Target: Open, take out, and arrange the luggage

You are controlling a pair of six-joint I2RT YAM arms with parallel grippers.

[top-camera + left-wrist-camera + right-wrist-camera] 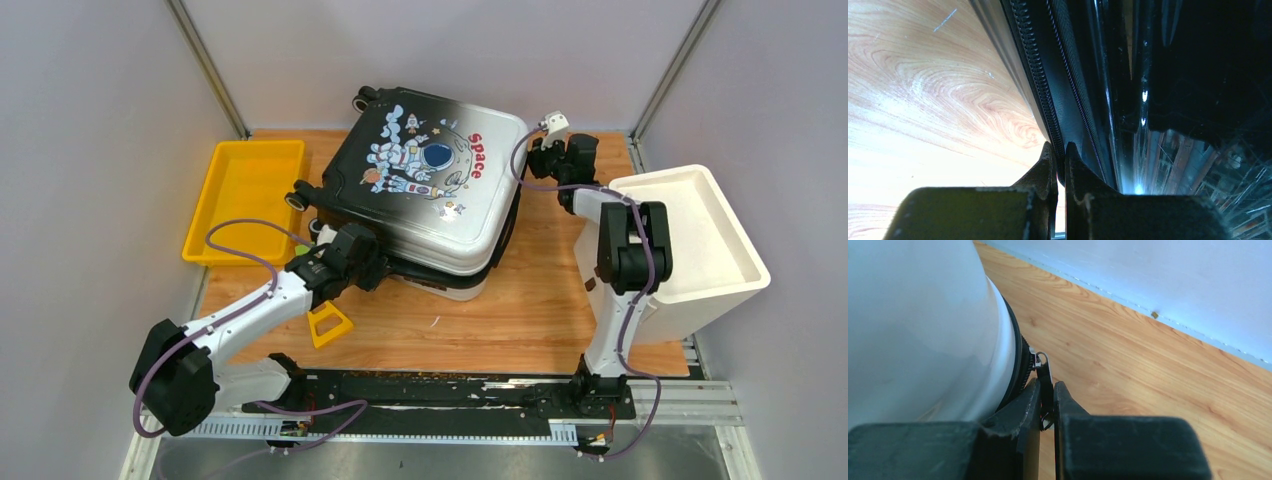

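Note:
The luggage (430,180) lies flat in the middle of the table with its astronaut print facing up, and the top shell sits slightly askew over the bottom one. My left gripper (385,268) is at its near-left edge. In the left wrist view it (1059,150) is shut on the black zipper strip (1035,75) along the glossy dark shell (1198,75). My right gripper (530,150) is at the far-right corner. In the right wrist view it (1047,386) is shut on the black zipper pull (1044,367) beside the white shell (913,330).
A yellow tray (245,195) lies at the far left, close to the suitcase wheels (297,197). A white bin (700,230) stands at the right edge behind my right arm. A small yellow triangular piece (330,325) lies near my left arm. Walls close in on three sides.

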